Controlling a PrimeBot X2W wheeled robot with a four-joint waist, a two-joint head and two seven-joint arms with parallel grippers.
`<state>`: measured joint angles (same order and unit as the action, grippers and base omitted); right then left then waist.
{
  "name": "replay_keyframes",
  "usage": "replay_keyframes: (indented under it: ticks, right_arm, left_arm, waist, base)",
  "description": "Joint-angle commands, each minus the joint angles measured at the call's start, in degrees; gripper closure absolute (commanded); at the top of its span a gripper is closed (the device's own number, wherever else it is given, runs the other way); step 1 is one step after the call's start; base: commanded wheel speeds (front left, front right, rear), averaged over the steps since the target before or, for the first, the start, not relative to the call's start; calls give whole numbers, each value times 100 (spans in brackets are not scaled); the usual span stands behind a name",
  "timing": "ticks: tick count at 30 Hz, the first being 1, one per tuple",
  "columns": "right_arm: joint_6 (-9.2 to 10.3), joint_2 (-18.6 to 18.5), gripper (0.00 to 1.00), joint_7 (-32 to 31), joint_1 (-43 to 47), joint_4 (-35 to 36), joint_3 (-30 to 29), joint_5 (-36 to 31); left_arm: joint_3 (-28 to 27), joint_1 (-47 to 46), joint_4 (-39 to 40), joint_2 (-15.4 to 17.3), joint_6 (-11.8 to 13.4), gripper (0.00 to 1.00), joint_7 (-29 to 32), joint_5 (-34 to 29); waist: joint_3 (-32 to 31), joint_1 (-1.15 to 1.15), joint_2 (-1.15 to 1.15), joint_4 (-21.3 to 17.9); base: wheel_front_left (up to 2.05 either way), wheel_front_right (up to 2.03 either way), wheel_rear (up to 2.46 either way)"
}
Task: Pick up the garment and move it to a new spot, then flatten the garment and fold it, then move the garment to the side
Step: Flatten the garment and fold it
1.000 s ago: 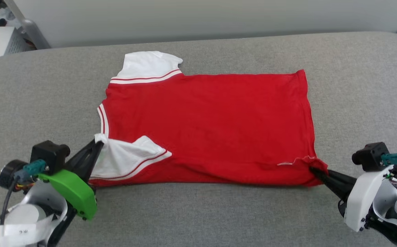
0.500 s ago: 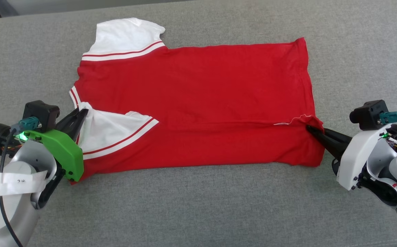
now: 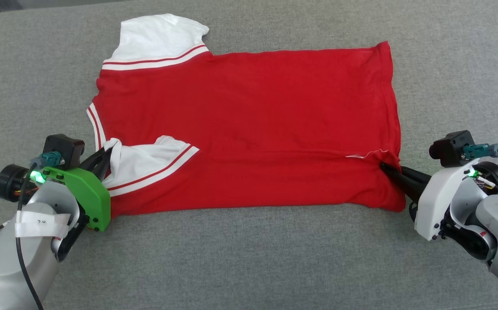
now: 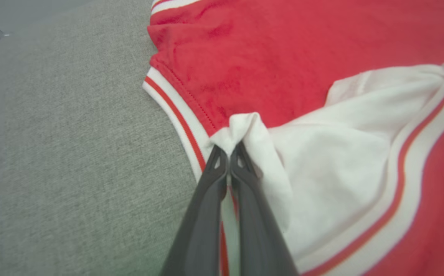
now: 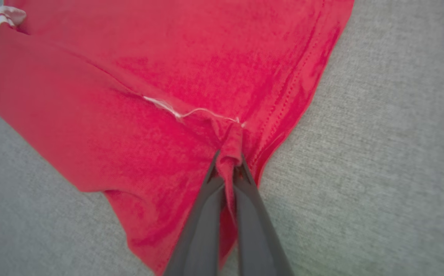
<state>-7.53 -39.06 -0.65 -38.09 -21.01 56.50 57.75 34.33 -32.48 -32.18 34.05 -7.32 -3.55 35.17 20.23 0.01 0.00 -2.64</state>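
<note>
- Garment (image 3: 249,129): a red jersey T-shirt spread mostly flat on the grey fabric surface (image 3: 249,267). It sits mid-surface in my head view, with the neck end toward my left and the hem (image 3: 393,99) toward my right.
- No print is showing on the upturned side, which is plain red.
- Far sleeve (image 3: 158,36): white with a red-and-white stripe at the shoulder seam. It lies flat, pointing away from me.
- Near sleeve (image 3: 145,161): white with the same stripe. It is turned inward so it rests on top of the red body rather than out on the surface.
- Neckline trim (image 3: 95,125): a striped band curving along the left edge, between the two sleeves.
- Left gripper (image 3: 106,151): fingers pressed together, pinching a bunched tip of the near sleeve just beside the neckline trim. The left wrist view shows white cloth puckered up right at the fingertips.
- A green cover (image 3: 87,196) sits on that wrist, overlapping the garment's near left corner in my head view.
- Right gripper (image 3: 383,165): fingers closed on a small ridge of red cloth at the hem, near its front corner. The right wrist view shows the fold standing up between the tips.
- A loose white thread (image 3: 367,154) runs along a seam line just left of that grip.
- A shallow crease crosses the red body from the near sleeve toward the right gripper.
- The near right corner is slightly rumpled, and the far edge is straight.
</note>
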Motion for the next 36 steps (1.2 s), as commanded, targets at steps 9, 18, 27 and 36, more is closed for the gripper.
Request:
replay_keyframes:
  ticks: [9,18,27,36]
  right_arm:
    - [4,-83,0,448,101,-36,-81,75]
    - [4,-263,0,576,453,191,-394,-49]
    - [4,-147,0,384,696,331,-616,-204]
    - [4,-67,0,201,652,511,-783,-366]
  left_arm:
    - [289,-430,-503,8,-16,0,-235,112]
    - [916,-779,205,598,-16,0,1188,1113]
    - [1367,-1054,811,1026,-16,0,3219,2203]
    - [1724,-960,594,895,-16,0,4144,2540]
  waist:
    - [-514,-1,0,195]
    - [-894,-1,0,374]
    - [-994,-1,0,378]
    - [-775,-1,0,122]
  base:
    - [0,0,0]
    - [0,0,0]
    - [0,0,0]
    - [0,0,0]
